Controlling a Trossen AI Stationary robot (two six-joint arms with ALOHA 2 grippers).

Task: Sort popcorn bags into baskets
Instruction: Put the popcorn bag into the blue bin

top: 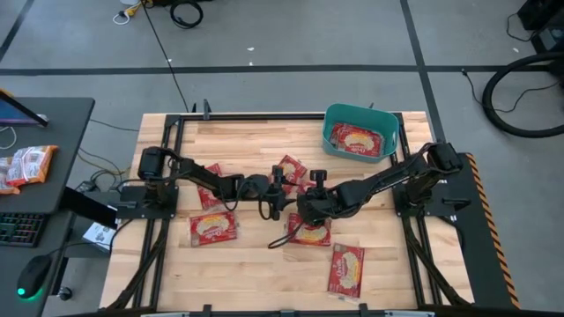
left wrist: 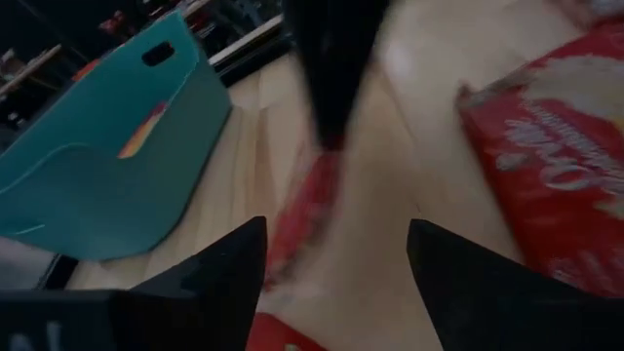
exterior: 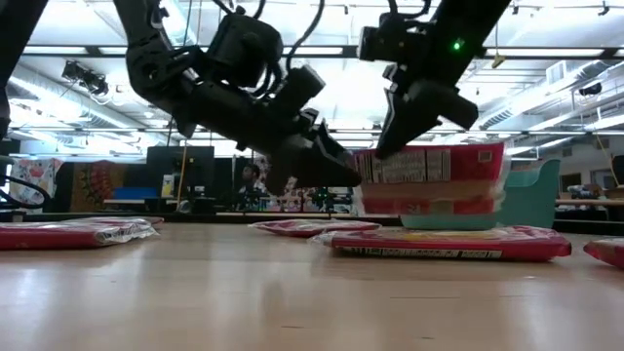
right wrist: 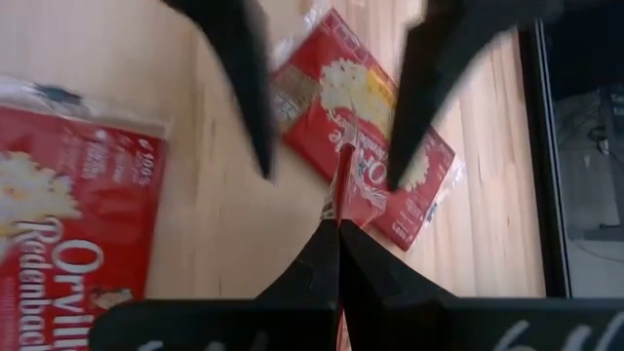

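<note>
The right pincer was pressed together on the edge of a popcorn bag, holding it upright, raised above the wooden worktop near its middle. The left pincer hung just beside it with fingers spread, gripping nothing (the held bag showed edge-on between those fingers in the left wrist view). Other bags lay flat across the worktop, one directly beneath the lifted bag. The teal basket sat at the far right corner with bags inside.
</note>
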